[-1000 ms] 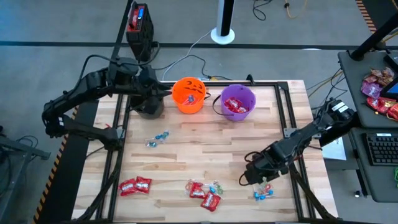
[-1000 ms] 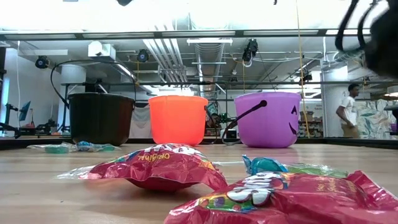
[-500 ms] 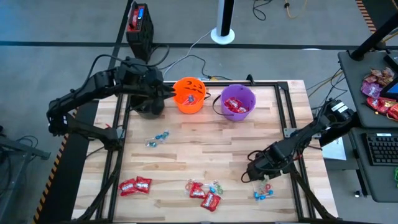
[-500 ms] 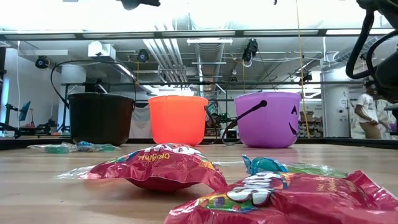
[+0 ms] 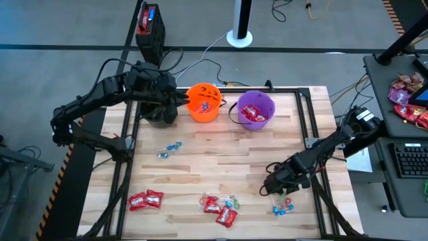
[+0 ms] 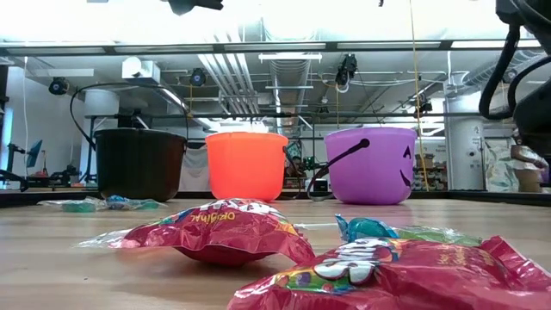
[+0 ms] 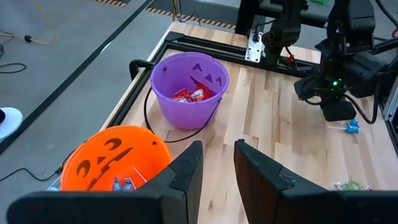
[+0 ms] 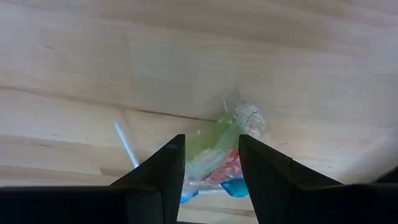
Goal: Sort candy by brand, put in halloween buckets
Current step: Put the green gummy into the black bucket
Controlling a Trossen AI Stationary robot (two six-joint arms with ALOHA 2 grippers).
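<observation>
The three halloween buckets stand in a row along the far edge of the wooden table, probably so that each one takes one brand: the black bucket at the left, the orange bucket in the middle and the purple bucket beside it. The purple one already holds red packets, and in the orange one small blue pieces and a thin stick can be seen. Much candy is not yet sorted: red packets and a mixed group lie near the front edge, and blue twist-wrapped pieces lie in the middle. The right gripper is low over the table near the front right corner, the arm bent down steeply, and its jaws are spread on both sides of a cluster of lollipops in clear wrapping; they do not pinch it yet. The left gripper hangs above the black and orange buckets with the arm stretched across, its jaws a little apart and holding nothing.
</observation>
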